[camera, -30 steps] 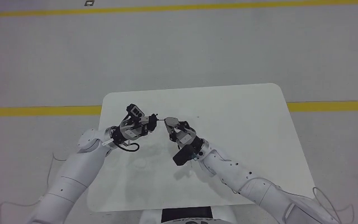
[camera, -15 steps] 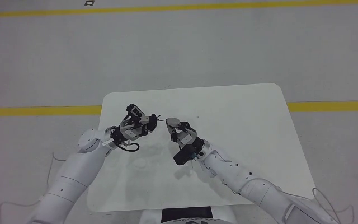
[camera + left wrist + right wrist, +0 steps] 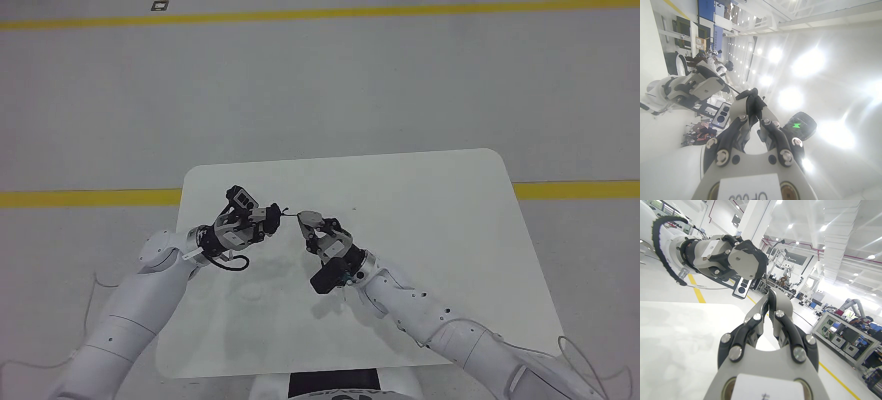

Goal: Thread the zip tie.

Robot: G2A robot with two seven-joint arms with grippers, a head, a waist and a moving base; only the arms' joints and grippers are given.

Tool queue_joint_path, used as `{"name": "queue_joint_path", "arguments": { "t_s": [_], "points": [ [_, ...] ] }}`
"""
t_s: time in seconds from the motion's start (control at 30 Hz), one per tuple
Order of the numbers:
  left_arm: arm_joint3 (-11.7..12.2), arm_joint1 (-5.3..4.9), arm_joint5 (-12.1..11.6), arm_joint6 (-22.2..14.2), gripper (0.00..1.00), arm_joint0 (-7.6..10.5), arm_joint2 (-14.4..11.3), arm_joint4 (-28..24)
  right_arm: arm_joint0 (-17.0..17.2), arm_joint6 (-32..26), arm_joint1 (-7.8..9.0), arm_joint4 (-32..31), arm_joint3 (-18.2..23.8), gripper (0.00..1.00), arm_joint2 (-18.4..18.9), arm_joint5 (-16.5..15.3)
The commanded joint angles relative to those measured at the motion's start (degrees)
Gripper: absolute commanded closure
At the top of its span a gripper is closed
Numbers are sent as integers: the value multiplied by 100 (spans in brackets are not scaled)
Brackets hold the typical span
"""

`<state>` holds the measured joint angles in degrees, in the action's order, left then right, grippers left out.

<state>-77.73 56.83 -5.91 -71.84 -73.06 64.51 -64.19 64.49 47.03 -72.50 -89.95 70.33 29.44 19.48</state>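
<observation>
A thin black zip tie [image 3: 287, 212] hangs in the air over the white table [image 3: 430, 200], stretched between my two grippers. My left gripper [image 3: 270, 216] is shut on one part of it. In the right wrist view the tie's head [image 3: 782, 241] curls out past the left gripper's black-padded fingers [image 3: 757, 256]. My right gripper [image 3: 769, 295] is shut on the other end of the strap [image 3: 767, 283], just below the left one. In the left wrist view the left gripper [image 3: 753, 95] pinches the strap [image 3: 732, 89], which runs across to the right gripper's fingers [image 3: 706, 85].
The table's rounded rim [image 3: 505, 165] lies to the right, with bare surface all around the arms. A yellow floor line [image 3: 560, 189] runs behind the table. A black cable loop [image 3: 238, 262] hangs from the left wrist.
</observation>
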Motion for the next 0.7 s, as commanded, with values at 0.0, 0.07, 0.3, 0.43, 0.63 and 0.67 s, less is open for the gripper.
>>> {"name": "queue_joint_path", "arguments": {
  "t_s": [0.0,0.07,0.3,0.43,0.63,0.67],
  "points": [
    [0,0,0,0,100,0,0,0,-1,-16,-2,0,-11,100,-3,0],
    [0,0,0,0,100,0,0,0,-6,-30,-4,0,-23,100,-7,0],
    [0,0,0,0,100,0,0,0,-18,-77,-19,0,-77,100,-29,0],
    [0,0,0,0,100,0,0,0,-12,-91,-30,0,-111,100,-28,0],
    [0,0,0,0,100,0,0,0,-1,-115,-46,0,-165,100,-25,0],
    [0,0,0,0,100,0,0,0,0,-119,-48,0,-171,100,-25,0]
  ]
}}
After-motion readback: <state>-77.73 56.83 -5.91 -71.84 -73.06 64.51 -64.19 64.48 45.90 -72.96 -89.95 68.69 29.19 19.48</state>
